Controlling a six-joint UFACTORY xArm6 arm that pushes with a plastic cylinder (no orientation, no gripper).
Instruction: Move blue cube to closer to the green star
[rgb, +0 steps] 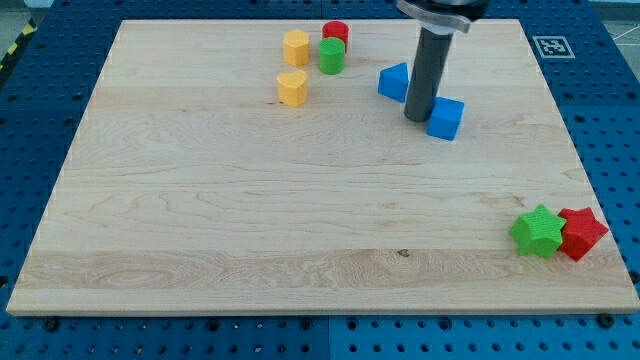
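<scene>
While my tip (417, 117), a bare rod holding nothing, is seemingly touching the blue cube (446, 118) at its nine o'clock, any push is risking sending it wide of the green star (537, 232) at five o'clock.

My tip (417, 118) sits down on the light wooden board (250, 220), touching the left side of the blue cube (446, 118). Blue triangular block (394, 81) just left of the rod. Green star (537, 231) far off at lower right, touching the red star (582, 233). Top cluster: red cylinder (336, 33), green cylinder (331, 56), yellow hexagonal block (296, 47), yellow heart block (292, 88).
</scene>
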